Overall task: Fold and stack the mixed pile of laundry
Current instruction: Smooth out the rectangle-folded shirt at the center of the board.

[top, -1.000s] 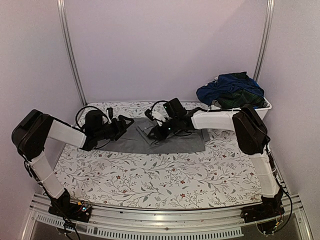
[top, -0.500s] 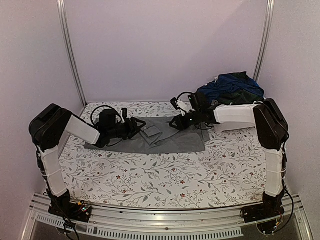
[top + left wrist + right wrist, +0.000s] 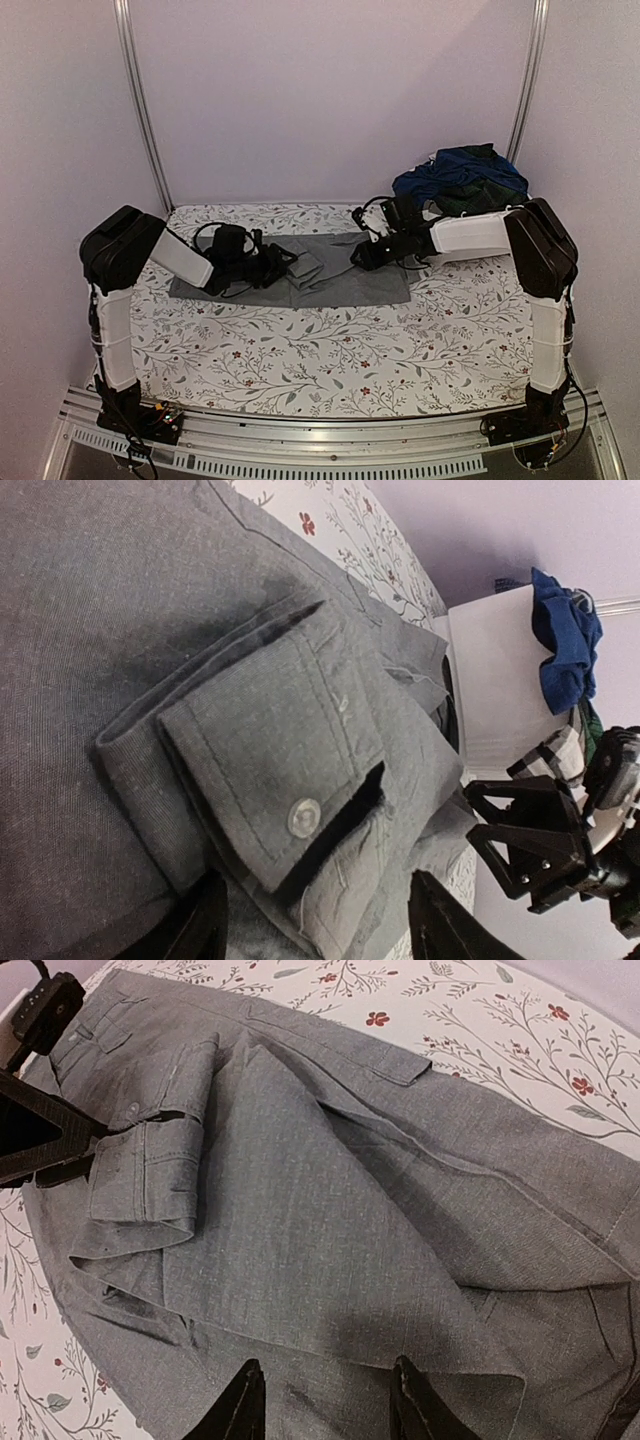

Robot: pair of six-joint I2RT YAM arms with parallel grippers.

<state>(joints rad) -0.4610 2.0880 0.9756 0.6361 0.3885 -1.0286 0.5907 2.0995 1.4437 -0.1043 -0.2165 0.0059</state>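
A grey shirt (image 3: 340,278) lies spread flat at the back middle of the table, one sleeve folded over it with a buttoned cuff (image 3: 290,780). My left gripper (image 3: 285,266) sits low at the shirt's left part. In the left wrist view its jaws (image 3: 320,930) stand apart on either side of that cuff. My right gripper (image 3: 362,254) hovers over the shirt's right part, open, with flat grey cloth (image 3: 330,1260) below its fingertips (image 3: 245,1405). A navy garment (image 3: 455,170) and a dark green plaid one (image 3: 480,195) are heaped in the bin.
The white plastic bin (image 3: 530,212) stands at the back right corner, against the right arm's elbow. A floral cloth (image 3: 330,360) covers the table. Metal frame posts (image 3: 140,110) rise at the back left and back right.
The left gripper slid right along the shirt up to the folded cuff and its jaws narrowed. The right gripper drew back from the shirt's middle toward its right side.
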